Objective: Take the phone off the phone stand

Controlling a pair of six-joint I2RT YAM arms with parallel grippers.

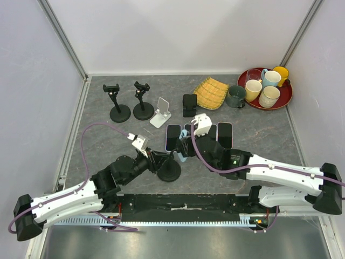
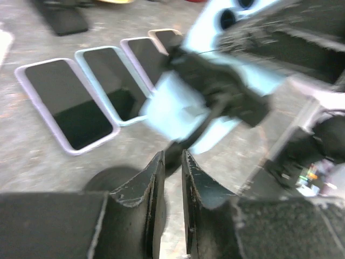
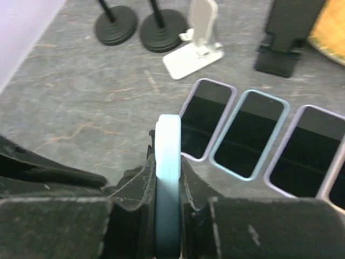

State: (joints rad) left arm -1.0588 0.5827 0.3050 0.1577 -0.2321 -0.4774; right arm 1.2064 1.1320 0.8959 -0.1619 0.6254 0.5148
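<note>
Right claw (image 3: pixel 167 162): clamped on the phone (image 3: pixel 167 140), one finger on each flat face. The phone is pale blue and stands on edge, seen edge-on in the right wrist view. In the top view the phone (image 1: pixel 183 155) sits near the middle of the tabletop (image 1: pixel 259 129), just above the round black base of the phone stand (image 1: pixel 170 171).

Left claw (image 2: pixel 171 162): narrow, fingers nearly together, with the stand's thin dark stem pinched between them. The base (image 2: pixel 110 178) shows low and to the left of the fingers. The left wrist view is blurred around the phone, so I cannot tell whether the phone is seated in the stand's clamp or clear of it.

The two claws are close together and meet over the stand.

Behind them:
- A row of spare phones (image 3: pixel 250 132) lies flat, screens up, side by side.
- A white folding stand (image 1: pixel 160 113) and a black block stand (image 1: pixel 189 104) are further back.
- Two tall clamp stands on round bases (image 1: pixel 119 110) (image 1: pixel 143 108) are at back left.
- A woven yellow mat (image 1: pixel 211 93), a dark green mug (image 1: pixel 235 97) and a red tray (image 1: pixel 284 100) carrying mugs are at back right.
</note>
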